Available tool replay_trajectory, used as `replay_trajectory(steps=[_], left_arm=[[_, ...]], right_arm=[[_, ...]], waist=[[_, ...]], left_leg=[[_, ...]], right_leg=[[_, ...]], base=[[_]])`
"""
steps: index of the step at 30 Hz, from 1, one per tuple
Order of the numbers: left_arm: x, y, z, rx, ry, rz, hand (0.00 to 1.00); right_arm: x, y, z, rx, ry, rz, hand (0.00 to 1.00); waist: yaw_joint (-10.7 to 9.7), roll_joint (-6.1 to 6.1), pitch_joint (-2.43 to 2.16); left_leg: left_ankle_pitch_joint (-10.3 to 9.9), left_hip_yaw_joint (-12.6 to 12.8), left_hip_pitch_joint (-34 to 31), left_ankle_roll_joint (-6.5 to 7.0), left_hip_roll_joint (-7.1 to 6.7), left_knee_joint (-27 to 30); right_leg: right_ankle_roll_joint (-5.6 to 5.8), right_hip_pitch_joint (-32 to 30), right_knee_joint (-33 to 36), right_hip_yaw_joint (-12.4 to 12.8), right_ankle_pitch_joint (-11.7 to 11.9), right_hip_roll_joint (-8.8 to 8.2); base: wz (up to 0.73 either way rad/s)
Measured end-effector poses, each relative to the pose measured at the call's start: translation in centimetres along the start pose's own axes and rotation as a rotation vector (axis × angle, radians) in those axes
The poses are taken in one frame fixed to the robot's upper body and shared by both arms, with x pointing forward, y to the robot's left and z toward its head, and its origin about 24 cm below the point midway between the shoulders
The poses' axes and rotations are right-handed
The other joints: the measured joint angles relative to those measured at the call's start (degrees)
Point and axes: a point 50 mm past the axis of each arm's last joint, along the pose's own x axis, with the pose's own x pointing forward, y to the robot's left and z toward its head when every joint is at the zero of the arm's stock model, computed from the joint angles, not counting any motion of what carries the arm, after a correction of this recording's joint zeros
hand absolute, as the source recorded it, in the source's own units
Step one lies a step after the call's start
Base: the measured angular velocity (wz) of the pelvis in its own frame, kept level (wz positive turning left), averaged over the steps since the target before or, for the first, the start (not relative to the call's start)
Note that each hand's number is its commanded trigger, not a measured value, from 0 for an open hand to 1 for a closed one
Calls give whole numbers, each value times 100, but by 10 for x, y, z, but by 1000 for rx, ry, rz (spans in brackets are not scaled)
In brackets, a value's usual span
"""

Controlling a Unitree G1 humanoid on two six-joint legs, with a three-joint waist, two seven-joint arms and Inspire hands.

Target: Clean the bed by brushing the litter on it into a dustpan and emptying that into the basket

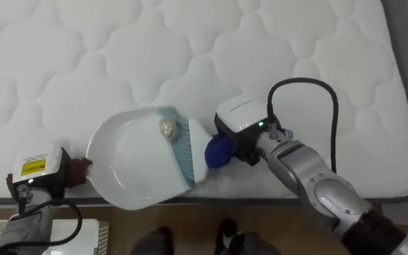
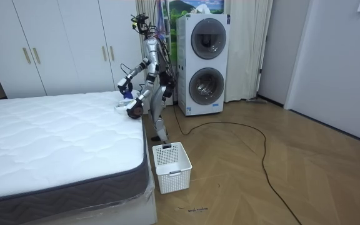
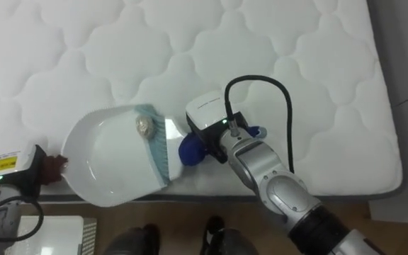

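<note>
"Where was the robot standing?"

"At the edge of the bed, leaning over the white quilted mattress (image 1: 190, 42), with the stacked washing machines (image 2: 204, 65) just behind it."

"And the cleaning things?"

"A white dustpan (image 1: 129, 166) lay at the mattress's near edge. A small crumpled ball (image 1: 167, 128) sat inside it, right against the pale blue bristles of the brush (image 1: 184, 152)."

"Who held what?"

"The right hand (image 1: 245, 150) was clasped round the brush's dark blue handle, which poked out on both sides of it. The left hand (image 1: 80, 168) was up against the dustpan's left rim, though I couldn't tell whether it gripped."

"Anything else nearby?"

"A white basket (image 2: 172, 166) stood on the wooden floor beside the bed."
</note>
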Motion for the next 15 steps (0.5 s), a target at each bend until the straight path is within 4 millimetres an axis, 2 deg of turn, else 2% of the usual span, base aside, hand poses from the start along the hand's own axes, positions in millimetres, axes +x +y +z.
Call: replay_trajectory(steps=[15], left_arm=[[-2, -1, -1, 18, -3, 38, 100]], right_arm=[[0, -4, -7, 57, 1, -46, 100]], waist=[[-6, 0, 25]], left_leg=[[-4, -11, -45, -3, -3, 5]], right_leg=[[-2, -38, 56, -7, -13, -5]], base=[[0]])
